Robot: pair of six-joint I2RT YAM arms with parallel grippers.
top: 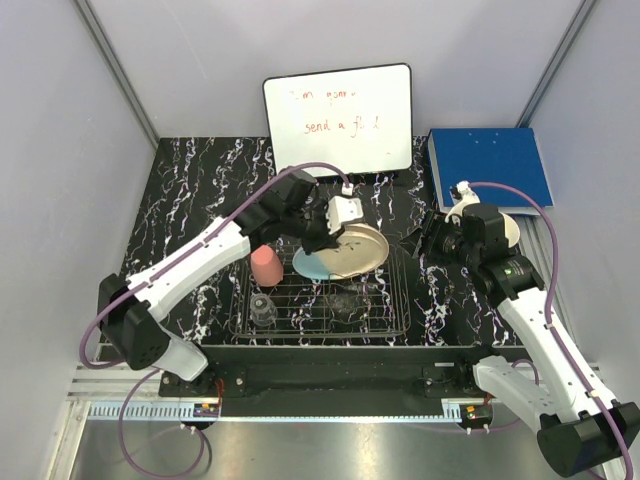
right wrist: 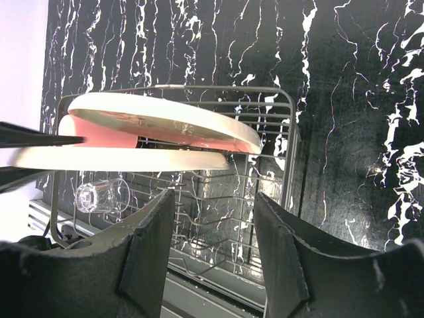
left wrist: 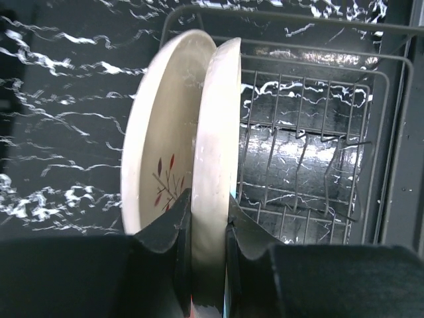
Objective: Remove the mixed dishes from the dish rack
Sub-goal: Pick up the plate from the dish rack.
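The dish rack [top: 385,305] of dark wire sits mid-table and shows in both wrist views [left wrist: 311,152] [right wrist: 265,172]. Two cream plates lean together over its back half. My left gripper [top: 325,235] [left wrist: 209,228] is shut on the rim of the blue-banded plate [top: 306,265] [left wrist: 217,119] [right wrist: 119,159]. The pink-banded plate [top: 358,248] [left wrist: 159,146] [right wrist: 165,116] rests against it. The pink cup [top: 265,266] stands at the rack's left edge. The clear glass [top: 264,308] [right wrist: 103,195] lies in the front left. My right gripper [top: 425,243] [right wrist: 215,232] is open and empty, right of the rack. The cream bowl [top: 506,226] sits behind it.
A whiteboard [top: 338,118] leans at the back wall. A blue box [top: 488,165] lies at the back right next to the bowl. Grey walls close in on both sides. The table's front edge runs just below the rack.
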